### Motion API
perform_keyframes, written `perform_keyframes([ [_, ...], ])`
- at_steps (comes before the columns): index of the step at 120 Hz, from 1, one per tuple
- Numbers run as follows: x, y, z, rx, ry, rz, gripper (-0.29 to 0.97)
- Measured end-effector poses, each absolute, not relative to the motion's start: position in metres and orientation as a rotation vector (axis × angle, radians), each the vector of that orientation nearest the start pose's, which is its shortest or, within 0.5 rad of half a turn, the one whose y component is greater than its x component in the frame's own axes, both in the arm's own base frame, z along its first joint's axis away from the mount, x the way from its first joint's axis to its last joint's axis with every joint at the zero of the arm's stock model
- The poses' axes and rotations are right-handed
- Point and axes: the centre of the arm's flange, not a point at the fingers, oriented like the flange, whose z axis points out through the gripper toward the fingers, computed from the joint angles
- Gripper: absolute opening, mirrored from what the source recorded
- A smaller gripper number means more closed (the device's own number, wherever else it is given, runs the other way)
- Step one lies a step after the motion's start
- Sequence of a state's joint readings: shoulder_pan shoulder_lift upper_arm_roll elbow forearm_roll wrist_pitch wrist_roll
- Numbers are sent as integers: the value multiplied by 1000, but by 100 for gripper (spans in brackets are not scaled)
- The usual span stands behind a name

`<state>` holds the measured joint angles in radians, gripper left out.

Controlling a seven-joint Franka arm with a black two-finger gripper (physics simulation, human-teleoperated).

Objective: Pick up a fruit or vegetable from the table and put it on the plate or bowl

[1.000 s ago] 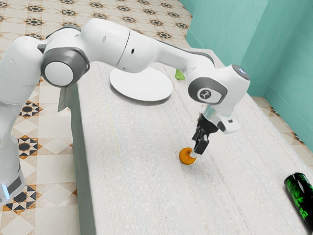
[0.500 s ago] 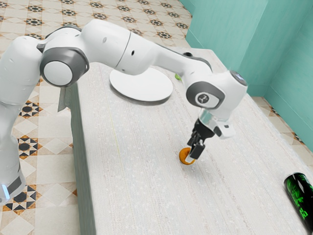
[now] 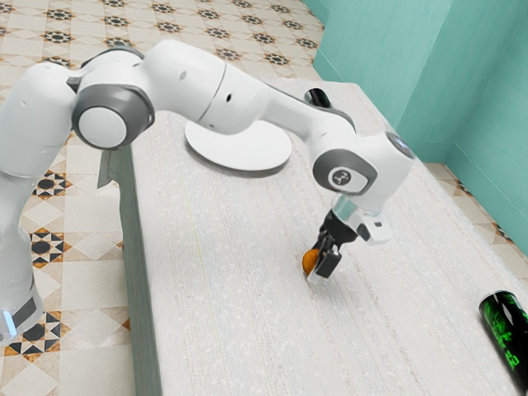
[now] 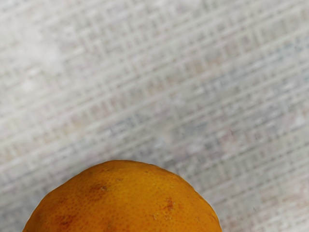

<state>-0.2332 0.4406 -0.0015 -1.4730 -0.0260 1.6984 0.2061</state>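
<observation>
Orange and dimpled, the fruit sits on the pale table, a little right of and below the exterior frame's centre. The gripper is down at it, covering its right side (whether it has clamped the fruit or merely brackets it, I cannot tell). In the wrist view the fruit lies directly under the hand. It looks not yet lifted. Left to do, I judge: secure the grasp, raise it, carry it to the white plate, well apart in the upper middle of the frame, and release.
</observation>
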Motion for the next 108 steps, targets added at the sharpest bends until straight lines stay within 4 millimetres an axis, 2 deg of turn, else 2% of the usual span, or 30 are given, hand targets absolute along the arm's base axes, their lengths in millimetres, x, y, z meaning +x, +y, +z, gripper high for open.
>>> perform_keyframes([
  [17,643,-156,408,-3076,677,342,67],
  [34,643,-155,407,-3076,663,347,40],
  [55,642,-156,413,-3069,654,338,37],
  [62,641,-157,436,-3065,658,285,36],
  [74,643,-161,509,-3039,666,117,36],
  [84,638,-158,552,-3019,653,45,36],
  [92,633,-155,567,-3008,641,34,36],
  [108,627,-151,575,-2998,624,49,36],
])
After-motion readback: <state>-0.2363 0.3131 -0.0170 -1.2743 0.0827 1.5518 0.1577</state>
